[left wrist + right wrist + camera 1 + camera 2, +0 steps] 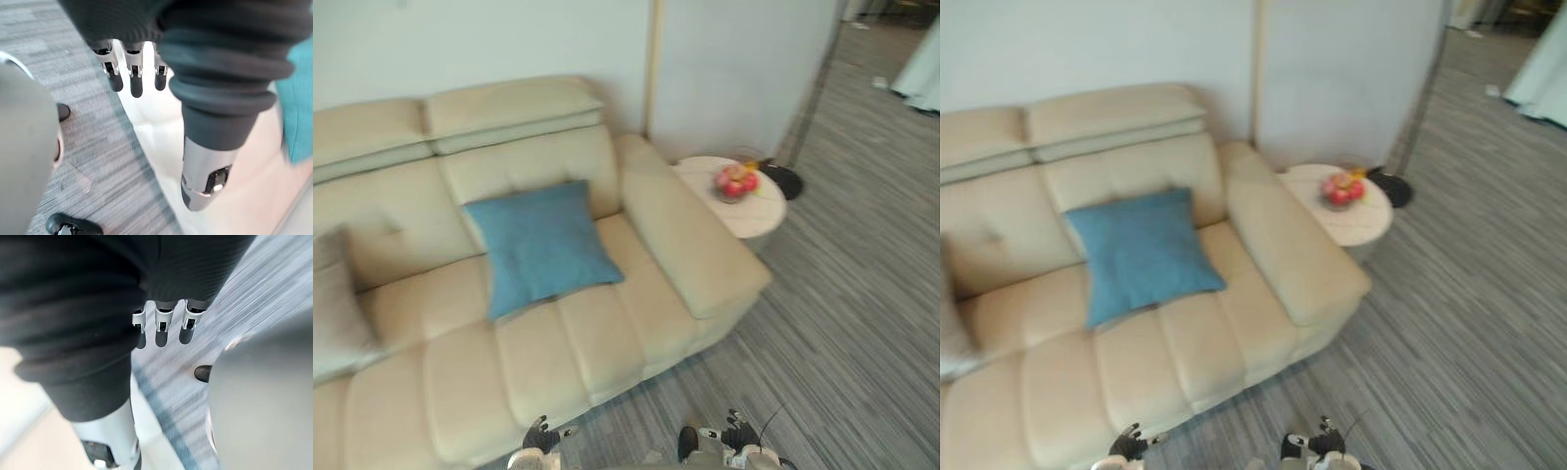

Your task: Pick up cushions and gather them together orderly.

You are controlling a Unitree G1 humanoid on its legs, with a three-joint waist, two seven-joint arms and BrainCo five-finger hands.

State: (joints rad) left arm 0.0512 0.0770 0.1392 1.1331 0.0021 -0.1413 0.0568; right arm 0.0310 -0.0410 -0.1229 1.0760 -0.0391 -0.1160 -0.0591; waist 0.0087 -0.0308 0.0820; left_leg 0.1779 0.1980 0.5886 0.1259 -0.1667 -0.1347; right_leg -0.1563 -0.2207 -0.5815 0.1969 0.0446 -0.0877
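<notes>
While the left robot hand (132, 81) and right robot hand (164, 328) hang spread and empty, the first step looks pending: reaching the blue cushion (540, 247) on the sofa (607, 343).

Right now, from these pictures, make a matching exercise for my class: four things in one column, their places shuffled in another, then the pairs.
Things
1 blue cushion
2 grey cushion
3 fruit bowl
4 table

Places
A on the table
B left part of the sofa
C sofa seat nearest the right arm
D on the floor beside the sofa's right arm

Pairs: 1-C, 2-B, 3-A, 4-D
</notes>
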